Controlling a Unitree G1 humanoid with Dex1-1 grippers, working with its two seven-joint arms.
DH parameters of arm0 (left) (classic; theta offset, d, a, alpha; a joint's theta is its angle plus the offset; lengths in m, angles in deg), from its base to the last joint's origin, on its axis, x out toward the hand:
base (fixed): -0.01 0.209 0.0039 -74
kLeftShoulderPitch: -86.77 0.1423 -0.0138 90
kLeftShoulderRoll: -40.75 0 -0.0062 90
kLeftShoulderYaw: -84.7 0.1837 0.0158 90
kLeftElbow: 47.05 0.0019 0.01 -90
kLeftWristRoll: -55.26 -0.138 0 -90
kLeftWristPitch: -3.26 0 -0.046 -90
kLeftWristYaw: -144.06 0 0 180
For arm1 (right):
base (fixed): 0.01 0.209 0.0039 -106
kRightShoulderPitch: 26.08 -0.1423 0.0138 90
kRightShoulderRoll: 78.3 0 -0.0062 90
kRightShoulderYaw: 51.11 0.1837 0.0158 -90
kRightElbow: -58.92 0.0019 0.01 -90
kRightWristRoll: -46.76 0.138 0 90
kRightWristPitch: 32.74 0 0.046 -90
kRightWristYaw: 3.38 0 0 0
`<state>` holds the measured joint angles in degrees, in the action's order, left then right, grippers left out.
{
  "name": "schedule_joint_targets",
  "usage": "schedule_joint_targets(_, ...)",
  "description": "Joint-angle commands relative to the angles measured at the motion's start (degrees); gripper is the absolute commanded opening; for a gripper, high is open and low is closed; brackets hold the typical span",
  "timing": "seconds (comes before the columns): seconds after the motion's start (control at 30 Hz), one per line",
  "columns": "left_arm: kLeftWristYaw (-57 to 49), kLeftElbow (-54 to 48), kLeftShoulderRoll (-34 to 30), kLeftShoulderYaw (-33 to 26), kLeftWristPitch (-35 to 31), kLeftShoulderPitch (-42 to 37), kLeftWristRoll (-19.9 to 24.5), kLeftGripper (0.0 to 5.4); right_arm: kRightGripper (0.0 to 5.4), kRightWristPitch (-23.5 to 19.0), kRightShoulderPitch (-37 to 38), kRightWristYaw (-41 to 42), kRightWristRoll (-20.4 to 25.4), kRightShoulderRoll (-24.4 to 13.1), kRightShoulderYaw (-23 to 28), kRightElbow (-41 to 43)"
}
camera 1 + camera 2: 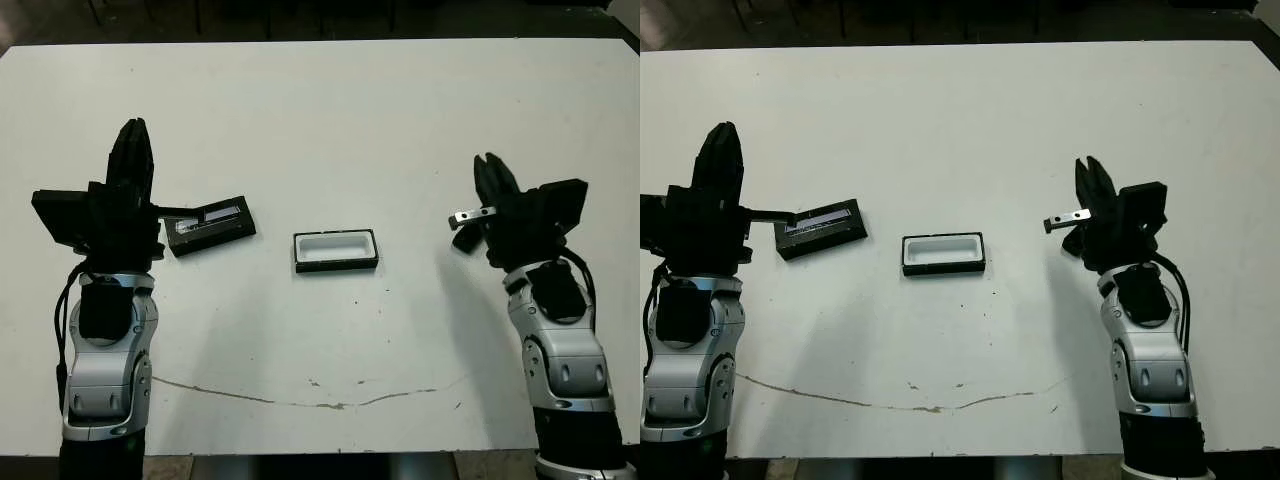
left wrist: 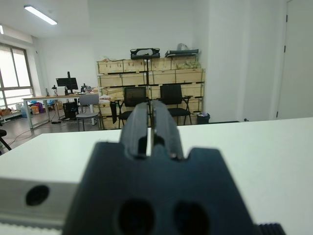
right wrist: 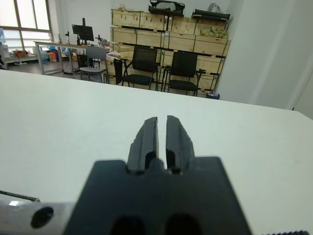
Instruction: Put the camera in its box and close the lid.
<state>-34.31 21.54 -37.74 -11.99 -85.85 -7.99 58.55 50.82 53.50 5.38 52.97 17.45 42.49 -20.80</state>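
My left end effector (image 1: 132,135) and right end effector (image 1: 493,168) are both closed, empty. The lid (image 1: 210,225) lies beside my left; the box (image 1: 336,250) sits between them (camera unseen). I'd open wide before descending.

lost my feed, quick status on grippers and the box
Left gripper and right gripper shut, empty, off the table. Box open, empty, mid-table. Lid left of it. Camera not seen. Nothing in the way.
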Motion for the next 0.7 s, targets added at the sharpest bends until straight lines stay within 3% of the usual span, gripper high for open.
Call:
schedule_joint_targets(0.03, 0.0, -0.5, -0.1, 0.4, -0.4, 2.0, -0.4, 0.04, 0.0, 0.4, 2.0, -0.1, -0.7, 0.2, -0.4, 0.1)
schedule_joint_targets(0.13, 0.2, -0.3, 0.0, 0.5, -0.6, 2.0, 0.0, 0.04, 0.0, 0.6, 1.5, 0.6, -0.2, 0.0, -0.4, -0.9)
schedule_joint_targets(0.27, 0.8, 0.7, -0.7, 1.0, -0.2, 1.5, -0.7, 0.04, 0.0, -3.0, 0.6, 0.5, 0.0, -0.4, -0.2, -0.7)
schedule_joint_targets(0.37, 0.7, 0.1, -0.2, 1.2, -0.5, 2.2, -0.4, 0.04, 0.0, -0.6, 1.3, 2.2, 0.3, -1.9, 0.8, 0.3)
schedule_joint_targets(0.47, 0.8, -0.7, -0.1, 1.3, -0.6, 3.1, -0.1, 0.04, 0.0, 1.9, 1.3, 4.8, 1.0, -5.2, 3.6, 1.4)
schedule_joint_targets(0.57, 0.9, -1.6, -0.2, 1.2, -0.5, 4.0, 0.1, 0.04, 0.0, 0.0, 0.4, 6.9, 3.1, -8.9, 7.4, 2.8)
schedule_joint_targets(0.7, 1.2, -2.2, 0.0, 1.3, -0.4, 4.9, 0.9, 0.04, 0.0, -4.0, -2.1, 11.2, 5.1, -16.9, 12.1, 0.8)
